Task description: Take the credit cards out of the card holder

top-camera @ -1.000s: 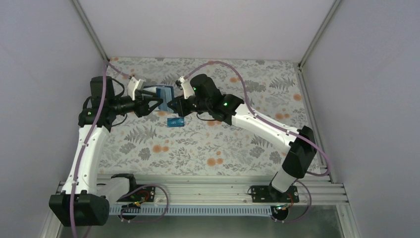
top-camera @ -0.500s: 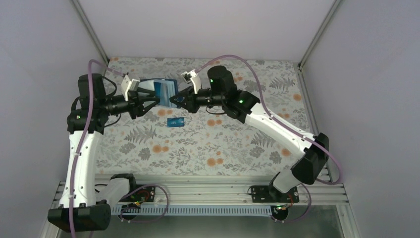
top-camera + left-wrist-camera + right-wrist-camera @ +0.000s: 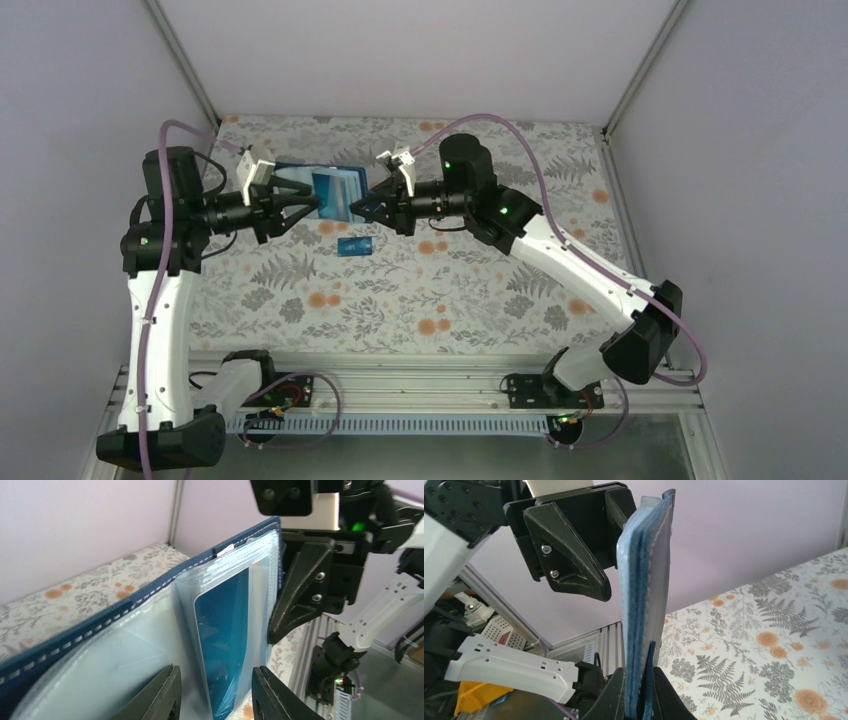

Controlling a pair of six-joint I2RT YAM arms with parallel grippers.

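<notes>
Currently the card holder is off the table, held upright and open in the air over its far half, between the two arms. Its navy cover with white stitching faces away from the left wrist camera, and its clear inner sleeves face that camera. One bright blue card sits inside a sleeve. A second blue card lies flat on the table, just nearer than the holder and apart from it. The right gripper is clamped tight on one edge of the holder, with its fingers pressed against both faces. The left gripper meets the opposite side with its jaws partly apart and the sleeves lying between them. They do not yet pinch the sleeves.
</notes>
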